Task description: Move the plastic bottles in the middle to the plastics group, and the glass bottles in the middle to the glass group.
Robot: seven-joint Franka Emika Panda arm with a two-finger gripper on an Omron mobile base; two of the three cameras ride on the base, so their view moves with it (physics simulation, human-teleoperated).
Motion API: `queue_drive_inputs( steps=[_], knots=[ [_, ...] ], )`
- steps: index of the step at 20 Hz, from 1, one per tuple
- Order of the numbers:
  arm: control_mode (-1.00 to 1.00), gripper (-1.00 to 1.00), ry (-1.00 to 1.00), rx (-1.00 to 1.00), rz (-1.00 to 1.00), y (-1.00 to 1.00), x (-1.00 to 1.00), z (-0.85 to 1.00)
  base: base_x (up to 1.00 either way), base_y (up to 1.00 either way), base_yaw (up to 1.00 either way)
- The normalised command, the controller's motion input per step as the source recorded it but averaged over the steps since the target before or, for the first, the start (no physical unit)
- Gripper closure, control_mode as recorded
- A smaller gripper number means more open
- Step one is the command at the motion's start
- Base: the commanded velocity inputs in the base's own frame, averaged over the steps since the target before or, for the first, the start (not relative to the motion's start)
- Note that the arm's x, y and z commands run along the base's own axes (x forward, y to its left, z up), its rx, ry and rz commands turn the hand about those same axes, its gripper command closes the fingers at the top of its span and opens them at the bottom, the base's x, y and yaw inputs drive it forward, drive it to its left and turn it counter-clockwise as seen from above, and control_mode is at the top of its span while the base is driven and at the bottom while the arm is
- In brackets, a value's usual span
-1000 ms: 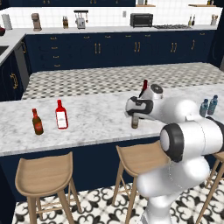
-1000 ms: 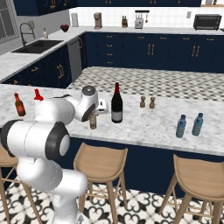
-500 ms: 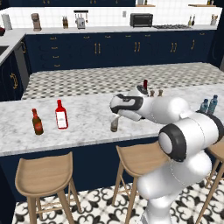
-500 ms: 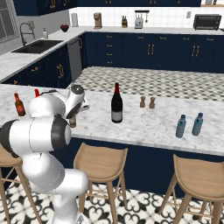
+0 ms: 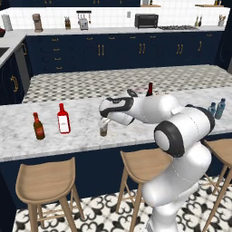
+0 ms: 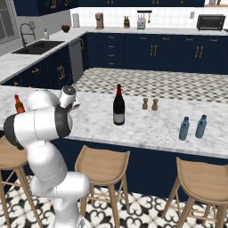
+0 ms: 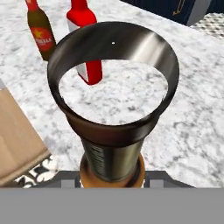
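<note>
My gripper (image 5: pixel 104 123) is shut on the small dark drinking glass, held upright just over the marble counter (image 5: pixel 81 140). In the hand view its dark open rim (image 7: pixel 113 109) is seen from above. To the left stands the glass group: a brown bottle with a red label (image 5: pixel 38 126) (image 7: pixel 40 33) and a flat red bottle with a white label (image 5: pixel 63 119) (image 7: pixel 81 15). The tall dark wine bottle (image 6: pixel 118 107) stands mid-counter, its red top (image 5: pixel 150 87) showing behind my arm. Two blue plastic bottles (image 6: pixel 184 128) (image 6: pixel 201 126) stand side by side at the right.
Two small shakers (image 6: pixel 149 104) stand behind the wine bottle. Wooden stools (image 5: pixel 45 179) (image 5: pixel 145 163) line the counter's near edge. Bare marble lies between the held glass and the red bottle.
My arm has swung left along the counter, carrying the dark glass away from the wine bottle toward the red and brown bottles. The grip has stayed shut.
</note>
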Motion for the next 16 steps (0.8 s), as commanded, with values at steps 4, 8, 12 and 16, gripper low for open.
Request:
queue_drive_inputs(
  steps=[4,8,12,16],
  knots=[
    [-1.00,1.00,0.00,0.00,0.09,0.67,0.64,0.00,0.00,0.00,0.00],
    [-1.00,1.00,0.00,0.00,0.08,0.64,0.61,0.00,0.00,0.00,0.00],
    [-1.00,1.00,0.00,0.00,0.03,0.29,0.44,0.00,0.00,0.00,0.00],
    [-1.00,1.00,0.00,0.00,0.06,0.23,0.14,0.00,0.00,0.00,0.00]
  ],
)
